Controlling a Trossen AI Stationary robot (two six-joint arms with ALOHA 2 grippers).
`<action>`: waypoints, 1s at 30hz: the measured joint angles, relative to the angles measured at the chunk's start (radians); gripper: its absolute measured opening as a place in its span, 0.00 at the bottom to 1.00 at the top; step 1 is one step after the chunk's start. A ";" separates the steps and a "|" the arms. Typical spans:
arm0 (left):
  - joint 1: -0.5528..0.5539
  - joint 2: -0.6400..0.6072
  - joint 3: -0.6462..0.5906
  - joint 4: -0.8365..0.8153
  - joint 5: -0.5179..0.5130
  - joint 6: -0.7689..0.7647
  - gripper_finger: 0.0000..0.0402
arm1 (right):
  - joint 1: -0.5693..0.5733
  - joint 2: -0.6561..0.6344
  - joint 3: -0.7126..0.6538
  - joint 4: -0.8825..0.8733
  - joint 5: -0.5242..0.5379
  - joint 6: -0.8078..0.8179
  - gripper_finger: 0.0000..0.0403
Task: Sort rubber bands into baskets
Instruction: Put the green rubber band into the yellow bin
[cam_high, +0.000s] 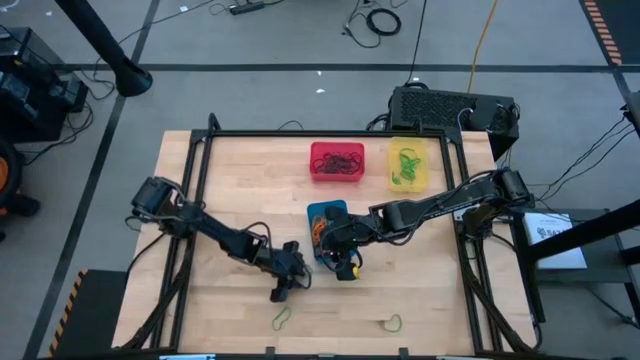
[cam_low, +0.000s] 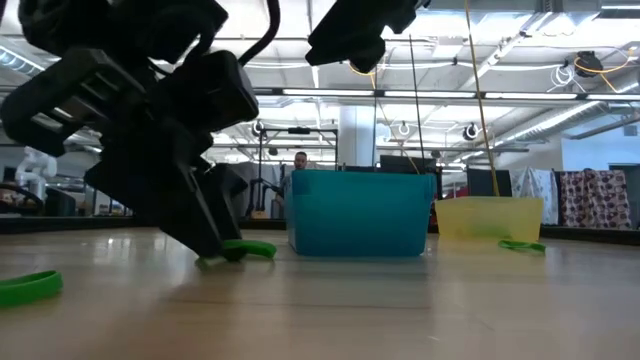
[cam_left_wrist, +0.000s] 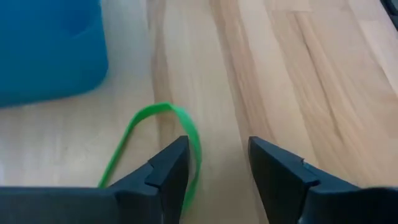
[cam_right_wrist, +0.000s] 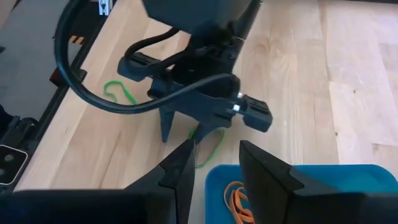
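My left gripper (cam_left_wrist: 217, 158) stands open, low over the table near its middle front, fingers slanting down. A green rubber band (cam_left_wrist: 155, 140) lies flat on the wood, and one finger stands over its strand. The same band (cam_low: 245, 250) shows at the fingertip in the low view. My right gripper (cam_right_wrist: 214, 158) hangs open above the blue basket (cam_high: 325, 222), which holds orange bands (cam_right_wrist: 239, 199). The red basket (cam_high: 337, 162) and the yellow basket (cam_high: 408, 165) stand at the far side. Two more green bands (cam_high: 283, 318) (cam_high: 390, 323) lie near the front edge. My left gripper has one fingertip (cam_left_wrist: 171, 165) right over a strand of the green band (cam_left_wrist: 196, 152), coming slanting down from the table's left. The other finger stands on bare wood beside the band. Whether the fingertip touches the band I cannot tell; the band lies flat.
The blue basket (cam_left_wrist: 50, 50) stands close beyond my left gripper. A black frame rail (cam_high: 195, 180) borders the table on the left and far sides. Bare wood lies between the front bands and the baskets. A black box (cam_high: 450, 108) sits behind the yellow basket.
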 joint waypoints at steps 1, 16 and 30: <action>-0.007 0.004 0.001 0.002 -0.005 -0.002 0.42 | 0.000 0.000 0.000 0.000 0.000 0.000 0.29; 0.008 -0.164 -0.008 -0.266 -0.162 -0.008 0.01 | -0.003 0.030 0.000 0.006 0.078 -0.038 0.29; 0.083 -0.530 -0.005 -0.339 -0.056 0.017 0.01 | 0.005 0.109 0.001 0.219 0.112 -0.315 0.31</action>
